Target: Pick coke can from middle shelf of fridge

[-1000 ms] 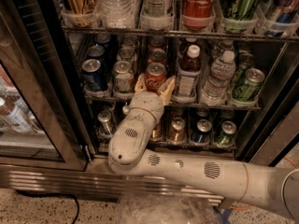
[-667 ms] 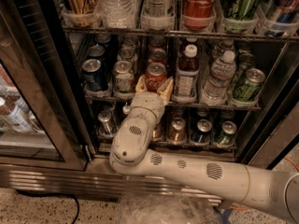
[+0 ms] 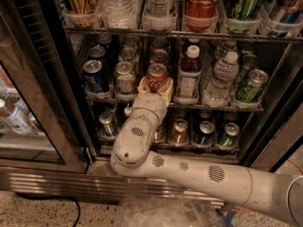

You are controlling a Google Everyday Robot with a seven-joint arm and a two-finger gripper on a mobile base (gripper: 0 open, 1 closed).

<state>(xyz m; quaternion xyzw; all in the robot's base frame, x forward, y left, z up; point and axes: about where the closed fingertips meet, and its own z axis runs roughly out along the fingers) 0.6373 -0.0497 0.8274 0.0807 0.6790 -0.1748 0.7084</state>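
Camera view: gripper (image 3: 155,86) is right at the coke can (image 3: 156,74), which stands at the front of the middle shelf (image 3: 222,107) in the fridge (image 3: 42,176). Reach done; it has clamped. Lifting out is left.

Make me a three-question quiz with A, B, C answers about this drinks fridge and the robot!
1. Where is the gripper?
A) at the coke can on the middle shelf
B) up at the top shelf
C) down on the floor

2. What colour is the rightmost can on the middle shelf?
A) blue
B) green
C) orange

3. How is the coke can placed?
A) lying down
B) upside down
C) standing upright

Answers:
1 A: the gripper sits right at the red can at the shelf's front.
2 B: its side is green under a silver top.
3 C: its silver top faces up.
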